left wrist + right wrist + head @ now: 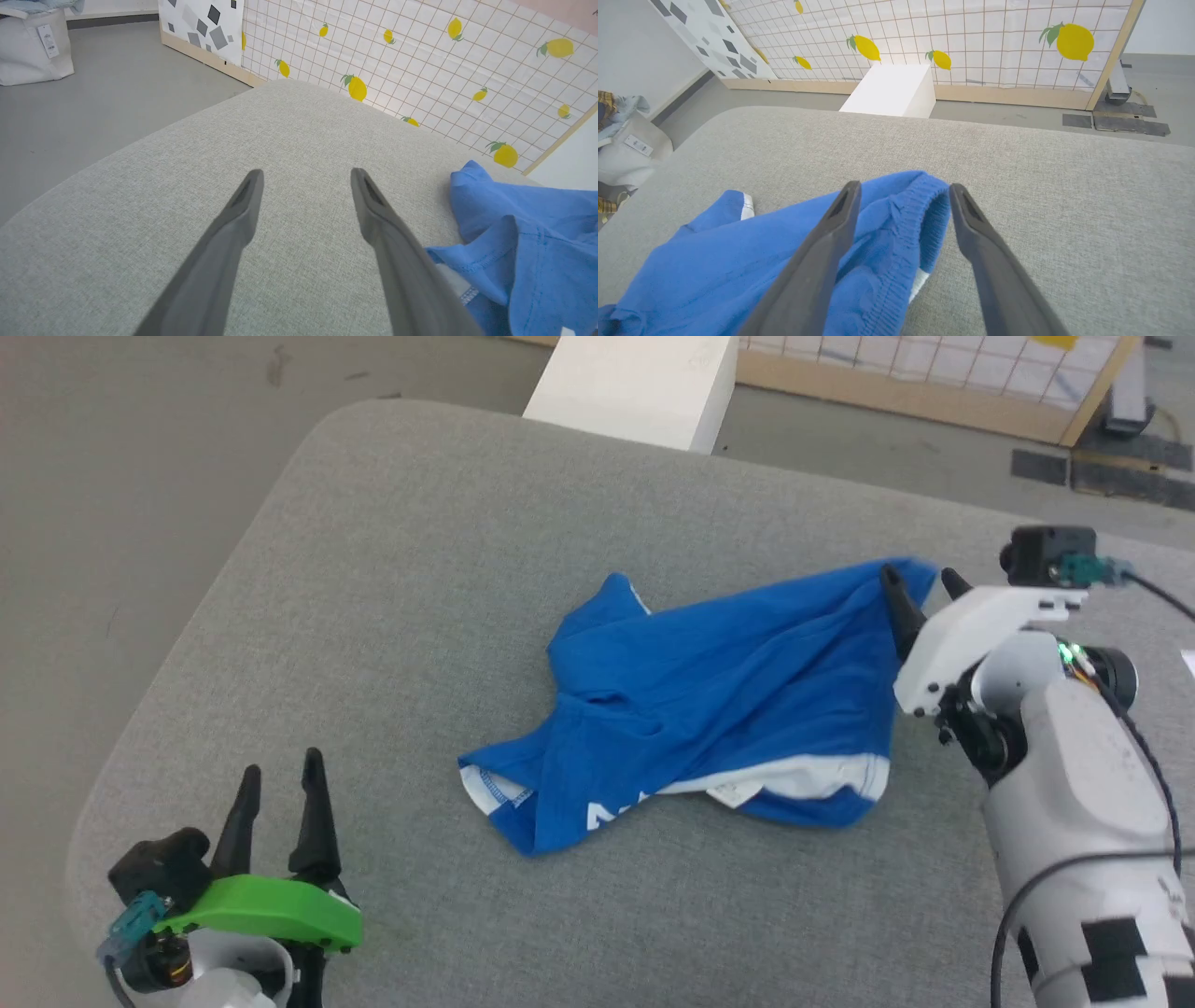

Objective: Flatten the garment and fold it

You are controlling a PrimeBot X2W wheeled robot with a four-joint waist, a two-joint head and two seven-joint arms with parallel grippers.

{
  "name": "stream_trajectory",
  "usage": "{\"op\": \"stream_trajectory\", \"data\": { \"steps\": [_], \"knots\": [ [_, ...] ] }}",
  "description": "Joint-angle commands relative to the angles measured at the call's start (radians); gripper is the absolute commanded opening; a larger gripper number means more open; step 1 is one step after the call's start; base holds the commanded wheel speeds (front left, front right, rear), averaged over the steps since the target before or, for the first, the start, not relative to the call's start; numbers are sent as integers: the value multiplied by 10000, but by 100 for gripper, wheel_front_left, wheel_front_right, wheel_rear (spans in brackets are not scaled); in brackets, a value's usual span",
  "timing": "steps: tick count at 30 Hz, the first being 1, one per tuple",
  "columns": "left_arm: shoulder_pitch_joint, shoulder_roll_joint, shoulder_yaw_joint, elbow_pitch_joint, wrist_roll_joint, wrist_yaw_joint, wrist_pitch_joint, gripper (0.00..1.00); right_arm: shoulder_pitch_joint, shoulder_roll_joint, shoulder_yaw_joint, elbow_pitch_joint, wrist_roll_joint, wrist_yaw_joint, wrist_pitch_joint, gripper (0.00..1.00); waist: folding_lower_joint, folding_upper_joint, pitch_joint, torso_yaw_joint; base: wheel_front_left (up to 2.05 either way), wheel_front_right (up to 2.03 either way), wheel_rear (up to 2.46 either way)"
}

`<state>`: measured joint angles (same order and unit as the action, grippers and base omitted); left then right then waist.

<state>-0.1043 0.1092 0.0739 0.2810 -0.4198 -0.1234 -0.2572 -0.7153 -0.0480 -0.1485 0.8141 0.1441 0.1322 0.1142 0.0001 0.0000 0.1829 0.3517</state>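
The left gripper sits over the near corner of the grey cushion, its fingers spread wide with nothing between them. The blue shorts lie crumpled ahead of it and to its right, well apart from its tips. The right gripper stands at the far right corner of the shorts, its fingers also wide apart. The ribbed waistband lies bunched between them, not pinched. Beyond its tips a white box stands on the floor, then a gridded panel printed with lemons.
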Motion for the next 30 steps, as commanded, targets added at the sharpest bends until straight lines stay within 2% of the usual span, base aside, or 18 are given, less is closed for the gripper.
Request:
{"op": "stream_trajectory", "data": {
  "steps": [1,8,13,20,23,27,29,30],
  "knots": [
    [-85,89,-121,48,-65,-65,-45,100,426,-22,43,-237,197,-15,-319,100,-1,0,-216,-157,0,0,0],
    [-241,141,-1027,-199,-508,-70,504,100,2638,-22,-519,-1903,726,-15,-1018,100,-1,0,-649,-450,0,0,0],
    [-764,170,-2238,-547,-1459,-71,2151,100,4155,-22,-925,-3016,1054,-15,-815,100,-1,0,-749,-738,0,0,0],
    [-1548,441,-3162,344,-2073,48,5015,100,4838,-22,-983,-4152,1330,-15,-483,100,-1,0,-635,-1360,0,0,0],
    [-1718,502,-3250,723,-2159,80,5449,100,4952,-22,-999,-4489,1410,-15,-327,100,-1,0,-572,-1634,0,0,0],
    [-1804,443,-3307,1006,-2311,51,5448,100,5113,-22,-1186,-4779,1385,-15,-223,100,-1,0,-483,-1791,0,0,0],
    [-1850,453,-3314,1126,-2311,40,5301,24,5183,-22,-1239,-4863,1440,-15,-186,100,-1,0,-451,-1825,0,0,0],
    [-1873,443,-3319,1139,-2362,24,5183,0,5223,-22,-1262,-4886,1466,-15,-171,100,-1,0,-443,-1832,0,0,0]
  ]
}}
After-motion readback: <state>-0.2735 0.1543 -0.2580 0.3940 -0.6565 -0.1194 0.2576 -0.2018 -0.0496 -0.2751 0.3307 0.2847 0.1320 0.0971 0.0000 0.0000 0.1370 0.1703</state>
